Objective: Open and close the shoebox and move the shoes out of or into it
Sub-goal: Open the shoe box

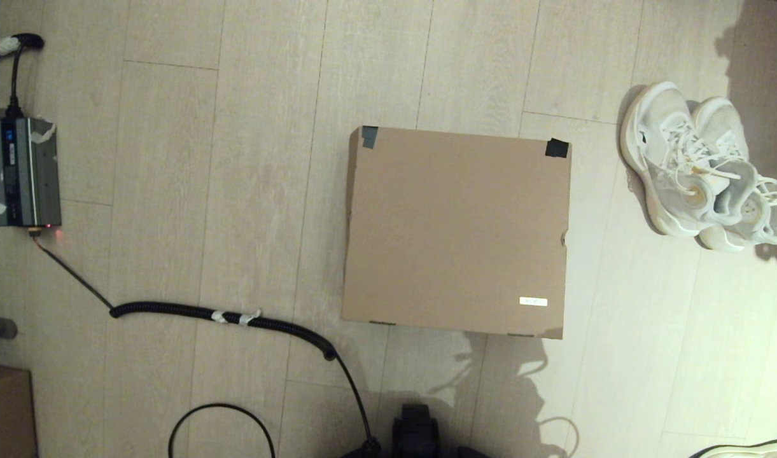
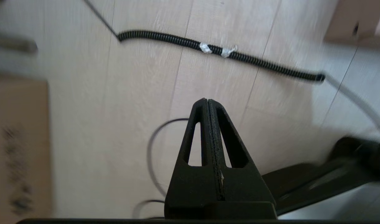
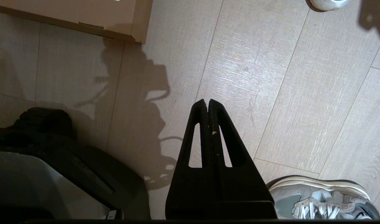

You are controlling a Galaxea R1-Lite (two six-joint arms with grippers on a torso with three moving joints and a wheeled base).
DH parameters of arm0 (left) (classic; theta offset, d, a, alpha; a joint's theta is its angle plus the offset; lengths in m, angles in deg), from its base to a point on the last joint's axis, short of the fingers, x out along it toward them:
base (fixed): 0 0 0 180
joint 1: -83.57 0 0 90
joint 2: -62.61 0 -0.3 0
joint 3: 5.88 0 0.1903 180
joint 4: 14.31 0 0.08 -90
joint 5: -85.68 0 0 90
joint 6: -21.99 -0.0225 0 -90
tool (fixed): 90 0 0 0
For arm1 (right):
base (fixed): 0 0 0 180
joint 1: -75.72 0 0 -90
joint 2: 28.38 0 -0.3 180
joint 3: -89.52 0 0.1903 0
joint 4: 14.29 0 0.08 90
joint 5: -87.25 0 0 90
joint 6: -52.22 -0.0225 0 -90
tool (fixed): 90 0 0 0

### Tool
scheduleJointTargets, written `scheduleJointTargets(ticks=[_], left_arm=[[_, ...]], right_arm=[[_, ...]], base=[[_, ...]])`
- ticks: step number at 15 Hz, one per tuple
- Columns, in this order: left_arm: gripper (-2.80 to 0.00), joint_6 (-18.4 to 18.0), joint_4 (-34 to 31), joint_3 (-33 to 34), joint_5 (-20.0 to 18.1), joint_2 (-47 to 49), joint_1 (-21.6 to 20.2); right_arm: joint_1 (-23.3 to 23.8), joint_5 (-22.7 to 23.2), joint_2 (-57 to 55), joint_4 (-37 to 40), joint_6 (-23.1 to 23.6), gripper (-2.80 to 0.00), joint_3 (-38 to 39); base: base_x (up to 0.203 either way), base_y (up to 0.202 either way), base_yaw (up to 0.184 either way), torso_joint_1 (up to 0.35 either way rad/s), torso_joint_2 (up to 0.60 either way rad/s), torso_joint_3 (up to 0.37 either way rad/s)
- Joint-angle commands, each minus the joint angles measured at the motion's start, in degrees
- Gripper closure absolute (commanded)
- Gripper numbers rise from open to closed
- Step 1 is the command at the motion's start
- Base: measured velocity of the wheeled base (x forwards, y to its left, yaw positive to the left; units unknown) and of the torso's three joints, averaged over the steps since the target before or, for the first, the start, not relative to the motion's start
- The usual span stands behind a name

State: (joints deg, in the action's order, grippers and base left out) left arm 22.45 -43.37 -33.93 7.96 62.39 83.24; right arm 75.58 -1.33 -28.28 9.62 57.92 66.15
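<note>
Shoebox (image 1: 455,232) of plain brown cardboard sits shut on the pale wood-plank floor (image 1: 248,191) at the centre of the head view; its flap lid lies flat, with black tape on the two far corners and a small white label near the corner at 5 o'clock. Shoes (image 1: 703,168), a pair of white mesh lace-up sneakers, lie on the floor outside the box at its 3 o'clock, well apart from it, side by side and touching each other, laces loose. At 9 o'clock of the box, well apart, a grey power unit (image 1: 24,172) rests by the view's edge; a black coiled cable (image 1: 223,315) with white tape wraps runs from it across the floor toward 6 o'clock. A smaller brown carton (image 1: 5,410) shows at 8 o'clock.

Left pincer (image 2: 207,100) hangs above bare floor near the coiled cable, fingers pressed together and holding nothing; the wrist view is blurred at its edges. Right pincer (image 3: 207,101) hangs above the floor near the box's closest corner, fingers likewise pressed together and empty; a grey and white shoe (image 3: 325,199) lies just beside it.
</note>
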Motion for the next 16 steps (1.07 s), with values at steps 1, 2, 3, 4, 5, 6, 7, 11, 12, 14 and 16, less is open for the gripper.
scheduleJointTargets(ticks=[1, 2, 3, 4, 5, 6, 7, 11, 12, 14, 16], left_arm=[[0.00, -5.1, 0.1, 0.2, -1.0, 0.2, 0.0], [0.00, -7.1, 0.2, 0.3, -2.0, 0.2, 0.0], [0.00, -9.2, 0.4, 0.4, -4.1, 0.2, 0.0], [0.00, -9.7, 0.3, 0.5, -5.2, 0.2, 0.0], [0.00, -9.8, 0.2, 0.6, -5.6, 0.2, 0.0], [0.00, -9.9, 0.2, 0.6, -5.8, 0.2, 0.0], [0.00, -10.9, 0.2, 0.6, -5.9, 0.2, 0.0], [0.00, -9.3, 5.9, 3.2, -10.9, 0.2, 0.0], [0.00, -8.7, 11.3, 4.3, -11.4, 0.1, 0.0], [0.00, -5.9, 12.3, 4.7, -11.2, 0.2, 0.0], [0.00, -4.9, 10.2, 4.7, -11.1, 0.2, 0.0]], right_arm=[[0.0, 0.0, -0.2, 0.0, 0.0, 0.00, 0.1], [0.0, -0.1, -0.2, 0.0, -0.2, 0.00, 0.0], [0.0, -0.4, -0.2, 0.0, -0.6, 0.00, 0.0], [0.0, -0.4, -0.2, 0.0, -0.7, 0.00, 0.0], [0.0, -0.4, -0.2, 0.0, -0.7, 0.00, 0.0], [0.0, -0.3, -0.2, 0.0, -0.6, 0.00, 0.0], [0.0, -0.3, -0.2, 0.0, -0.6, 0.00, 0.0], [0.0, -0.3, -0.2, 0.0, -0.7, 0.00, 0.0], [0.0, -0.3, -0.2, 0.0, -0.8, 0.00, 0.0], [0.0, -0.3, -0.2, 0.0, -0.7, 0.00, 0.0], [0.0, -0.1, -0.2, -0.2, -0.7, 0.00, 0.0]], base=[[0.000, 0.000, 0.000, 0.000, 0.00, 0.000], [0.000, 0.000, 0.000, 0.000, 0.00, 0.000], [0.000, 0.000, 0.000, 0.000, 0.00, 0.000], [0.000, 0.000, 0.000, 0.000, 0.00, 0.000], [0.000, 0.000, 0.000, 0.000, 0.00, 0.000], [0.000, 0.000, 0.000, 0.000, 0.00, 0.000], [0.000, 0.000, 0.000, 0.000, 0.00, 0.000], [0.000, 0.000, 0.000, 0.000, 0.00, 0.000], [0.000, 0.000, 0.000, 0.000, 0.00, 0.000], [0.000, 0.000, 0.000, 0.000, 0.00, 0.000], [0.000, 0.000, 0.000, 0.000, 0.00, 0.000]])
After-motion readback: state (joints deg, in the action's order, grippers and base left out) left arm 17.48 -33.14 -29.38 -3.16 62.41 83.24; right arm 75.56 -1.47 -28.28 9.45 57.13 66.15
